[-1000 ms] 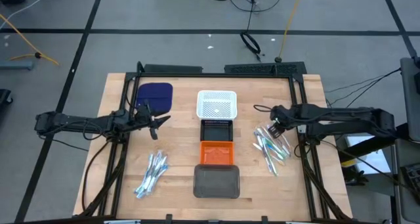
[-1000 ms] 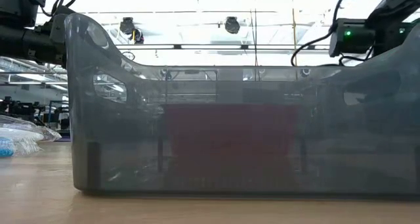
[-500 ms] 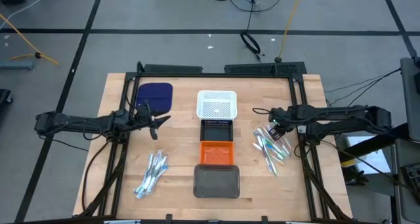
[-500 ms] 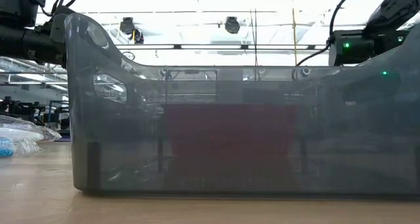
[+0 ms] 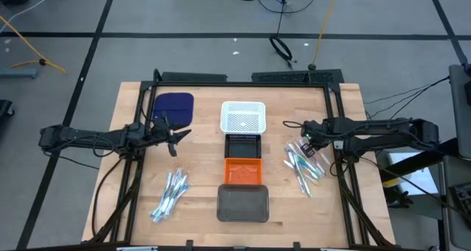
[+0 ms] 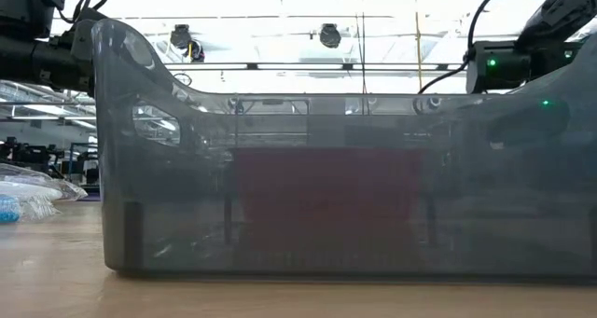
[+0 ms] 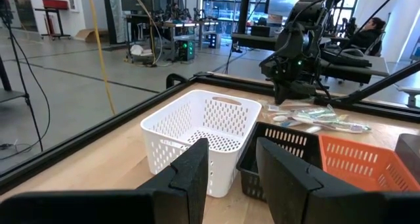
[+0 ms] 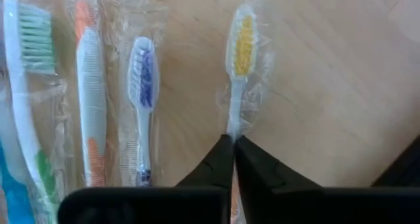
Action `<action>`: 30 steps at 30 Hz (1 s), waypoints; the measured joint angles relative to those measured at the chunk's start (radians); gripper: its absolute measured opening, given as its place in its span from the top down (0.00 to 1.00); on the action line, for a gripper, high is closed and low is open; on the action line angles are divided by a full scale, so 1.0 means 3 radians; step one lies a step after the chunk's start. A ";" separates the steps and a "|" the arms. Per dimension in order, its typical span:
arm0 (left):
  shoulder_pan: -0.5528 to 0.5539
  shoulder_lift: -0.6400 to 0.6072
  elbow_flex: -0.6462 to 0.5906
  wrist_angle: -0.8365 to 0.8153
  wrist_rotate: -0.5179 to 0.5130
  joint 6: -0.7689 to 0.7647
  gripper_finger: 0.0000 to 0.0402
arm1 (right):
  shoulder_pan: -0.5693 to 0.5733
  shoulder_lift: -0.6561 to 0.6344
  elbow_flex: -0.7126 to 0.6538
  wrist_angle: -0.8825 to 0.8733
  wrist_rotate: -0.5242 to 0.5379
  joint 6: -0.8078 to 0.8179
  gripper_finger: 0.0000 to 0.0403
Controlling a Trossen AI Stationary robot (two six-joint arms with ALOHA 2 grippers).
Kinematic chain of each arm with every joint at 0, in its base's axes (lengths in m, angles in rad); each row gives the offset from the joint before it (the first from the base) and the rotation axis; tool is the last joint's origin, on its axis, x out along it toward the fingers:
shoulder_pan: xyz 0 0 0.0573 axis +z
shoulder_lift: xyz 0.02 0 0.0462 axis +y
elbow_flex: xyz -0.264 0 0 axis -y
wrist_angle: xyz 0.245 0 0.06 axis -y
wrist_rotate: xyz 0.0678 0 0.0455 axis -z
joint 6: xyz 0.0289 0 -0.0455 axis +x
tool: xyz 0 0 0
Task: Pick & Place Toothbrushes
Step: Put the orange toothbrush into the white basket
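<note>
Two piles of wrapped toothbrushes lie flat on the wooden table: one near the front left (image 5: 171, 193), one at the right (image 5: 304, 164). My right gripper (image 5: 307, 143) points down over the far end of the right pile and is shut on a yellow-bristled toothbrush (image 8: 241, 46). Beside it lie blue-, orange- and green-bristled brushes (image 8: 143, 73). My left gripper (image 5: 179, 137) waits open and level at the left, facing the white basket (image 7: 203, 129). My right gripper pinches the yellow-bristled toothbrush, in its clear wrapper, by the neck just below the head (image 8: 232, 122), between its two fingers. The fingers come from above, pointing down, one on each side of the thin neck. The brush lies flat on the table.
Down the table's middle stand a white basket (image 5: 243, 117), a black tray (image 5: 243, 144), an orange tray (image 5: 243, 171) and a grey tray (image 5: 243, 204). A dark blue pad (image 5: 174, 106) lies at the far left. The grey tray (image 6: 326, 206) fills the low view.
My right arm has sunk a little toward the right pile of toothbrushes. The left arm and the trays have kept still.
</note>
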 joint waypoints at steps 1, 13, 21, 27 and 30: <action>0.0000 0.0000 0.0000 0.0001 0.0000 0.0000 0.68 | 0.0000 -0.0008 0.0011 0.0013 0.0012 -0.0020 0.99; -0.0001 0.0000 0.0001 0.0138 0.0001 -0.0003 0.68 | 0.0007 -0.0119 0.0692 0.0529 0.0498 -0.0517 1.00; -0.0001 0.0000 0.0001 0.0262 0.0002 -0.0151 0.68 | 0.0180 -0.0119 0.0704 0.2521 0.0157 -0.1248 1.00; -0.0001 0.0000 0.0003 0.0714 0.0073 -0.0373 0.68 | 0.0399 0.0118 0.0705 0.3632 0.0158 -0.1542 1.00; -0.0001 0.0037 0.0003 0.0931 0.0136 -0.0510 0.68 | 0.0485 0.0340 0.0705 0.4148 0.0153 -0.1687 1.00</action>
